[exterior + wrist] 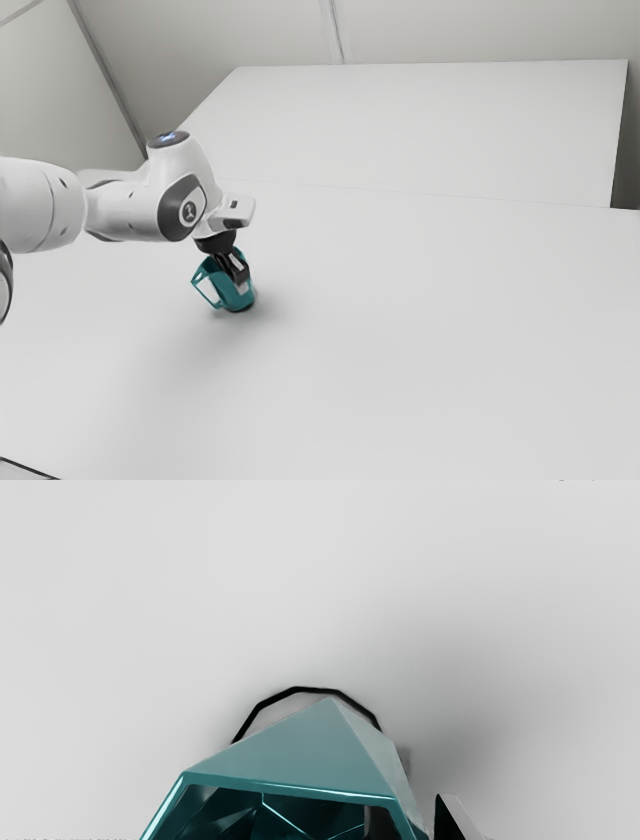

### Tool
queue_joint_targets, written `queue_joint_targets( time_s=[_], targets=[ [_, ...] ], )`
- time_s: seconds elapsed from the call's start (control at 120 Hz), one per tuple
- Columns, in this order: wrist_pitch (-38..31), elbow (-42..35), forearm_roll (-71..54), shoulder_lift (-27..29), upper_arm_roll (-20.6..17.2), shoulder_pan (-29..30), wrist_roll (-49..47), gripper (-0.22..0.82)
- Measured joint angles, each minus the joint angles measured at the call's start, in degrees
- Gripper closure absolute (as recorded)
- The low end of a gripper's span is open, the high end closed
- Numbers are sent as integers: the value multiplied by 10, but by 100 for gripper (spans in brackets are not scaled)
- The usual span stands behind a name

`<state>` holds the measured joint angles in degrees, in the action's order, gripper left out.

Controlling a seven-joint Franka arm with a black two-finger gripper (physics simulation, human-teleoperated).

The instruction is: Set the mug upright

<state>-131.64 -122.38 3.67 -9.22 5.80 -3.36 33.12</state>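
The gripper [237, 270] is down at the teal mug [231, 291] in the exterior view, overlapping its upper part. The mug's base is near the tabletop, its rim leans toward the exterior view's left, and its angular handle is on that same side. In the wrist view part of the gripper [454, 820] is beside the faceted mug [300, 760], whose wide opening faces the camera. A dark curved edge shows around the mug's far end, close to the table. Whether the mug is held is unclear, as the contact is hidden.
The white tabletop [420, 330] stretches away from the mug toward the exterior view's right. A pale panel [430, 130] lies beyond it, with walls behind. A thin dark edge [28, 468] crosses the exterior view's lower left corner.
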Motion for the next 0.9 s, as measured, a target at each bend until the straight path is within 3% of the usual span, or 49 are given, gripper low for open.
queue_joint_targets(
  time_s=[0.133,0.267,0.492,0.65,0.9],
  targets=[
    [-2,-1,3,0,0,-1,-17,35],
    [-1,-1,5,3,0,-2,-31,21],
    [65,64,-2,38,1,-5,-47,13],
    [139,150,-24,51,-5,-10,-56,10],
    [343,308,-85,66,-59,-45,-139,3]
  ],
)
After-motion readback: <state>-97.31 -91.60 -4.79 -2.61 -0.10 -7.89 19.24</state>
